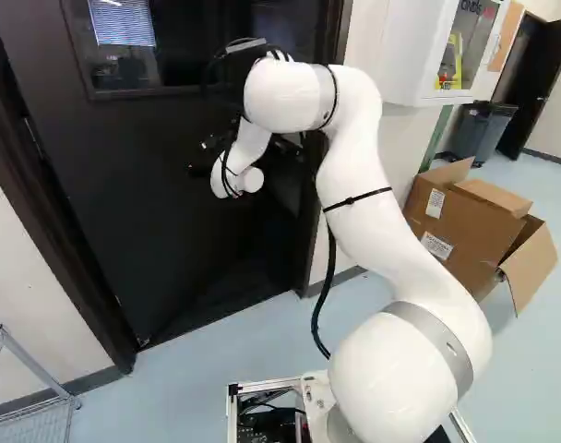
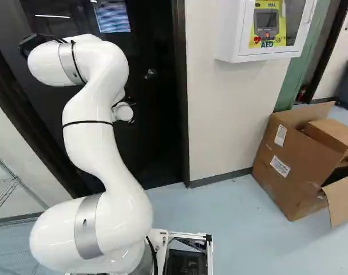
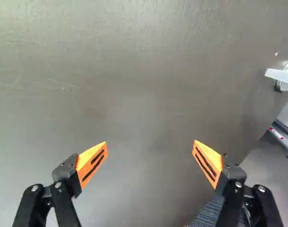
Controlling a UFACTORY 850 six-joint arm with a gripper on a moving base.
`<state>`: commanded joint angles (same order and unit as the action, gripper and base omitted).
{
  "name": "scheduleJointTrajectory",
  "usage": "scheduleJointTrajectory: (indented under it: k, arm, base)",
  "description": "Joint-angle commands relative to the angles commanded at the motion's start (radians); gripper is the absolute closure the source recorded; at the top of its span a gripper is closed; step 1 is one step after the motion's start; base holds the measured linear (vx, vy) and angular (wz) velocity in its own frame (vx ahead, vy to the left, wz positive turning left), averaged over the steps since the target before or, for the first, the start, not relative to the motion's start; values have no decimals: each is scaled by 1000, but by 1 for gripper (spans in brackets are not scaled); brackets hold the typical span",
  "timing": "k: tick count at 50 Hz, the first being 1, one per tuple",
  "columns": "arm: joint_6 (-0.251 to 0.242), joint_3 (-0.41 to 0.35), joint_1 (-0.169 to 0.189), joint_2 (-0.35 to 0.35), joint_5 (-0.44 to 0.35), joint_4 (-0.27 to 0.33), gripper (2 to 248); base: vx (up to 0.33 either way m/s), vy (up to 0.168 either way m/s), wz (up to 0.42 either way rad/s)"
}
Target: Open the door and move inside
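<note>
Holding end effector (image 1: 203, 157) wide open, facing door (image 1: 142, 231) | seeing handle (image 3: 280, 75) off to one side, near frame (image 2: 180, 114) | finding device (image 2: 267, 23) in cabinet (image 2: 233, 34), flaps spread on carton (image 2: 283, 166) | showing floor (image 2: 231, 220) between base (image 2: 210, 246) and door

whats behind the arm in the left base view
Around the arm, you see the dark door, its window, pale wall and blue floor. Whatever sits directly behind the white links is covered, including part of the door frame.
</note>
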<state>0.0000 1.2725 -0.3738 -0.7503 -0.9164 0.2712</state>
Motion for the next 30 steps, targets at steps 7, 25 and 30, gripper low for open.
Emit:
scheduleJointTrajectory:
  k: [7,25,30]
  arm:
    - [0,-43,-5,31,0,0,3]
    - [0,-157,-14,113,0,-10,3]
    - [0,-190,-14,137,0,-16,3]
  base:
    - [0,0,0]
    - [0,0,0]
    - [0,0,0]
